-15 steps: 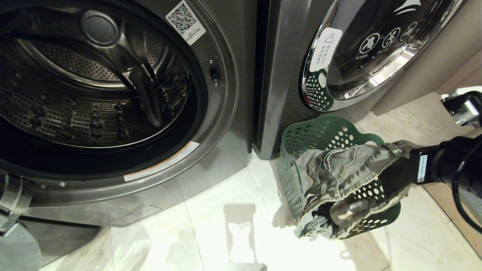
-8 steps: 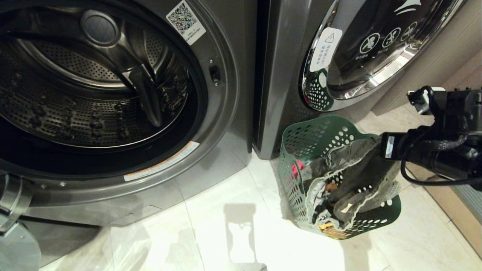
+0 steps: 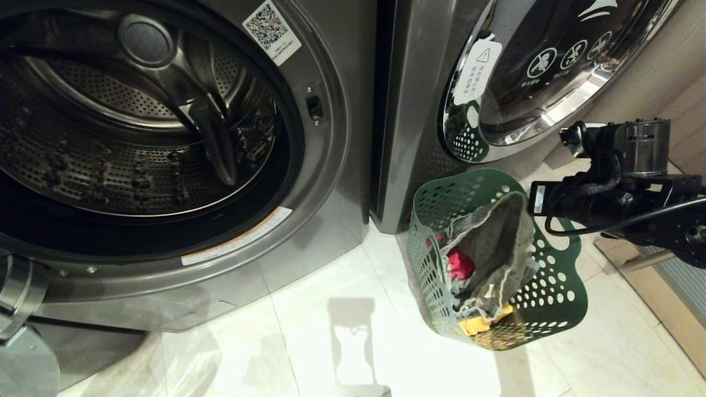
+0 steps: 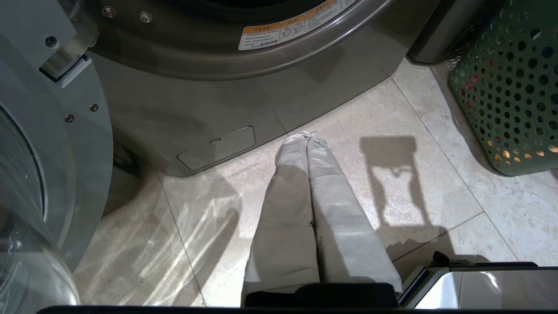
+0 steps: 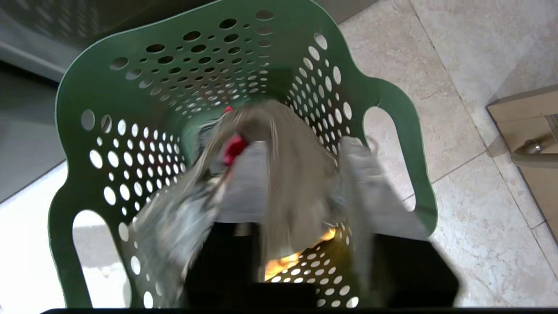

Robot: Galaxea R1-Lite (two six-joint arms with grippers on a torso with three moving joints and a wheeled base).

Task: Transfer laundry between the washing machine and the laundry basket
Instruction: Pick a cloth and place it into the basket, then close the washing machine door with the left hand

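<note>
The floor (image 3: 331, 309) is pale, glossy stone tile with thin grout lines, bright enough to throw back the light. The dark grey washing machine (image 3: 309, 253) stands on it with its round opening uncovered, and a second machine (image 3: 408, 138) stands right beside it, the two nearly touching at their bases. The green laundry basket (image 3: 557, 309) sits on the tiles just in front of that second machine's lower corner, tilted rather than square. A dark blocky shadow (image 3: 353, 342) falls on the bare tile between the open machine and the basket. A wooden fitting (image 5: 536, 135) rests on the floor near the basket's far side.
</note>
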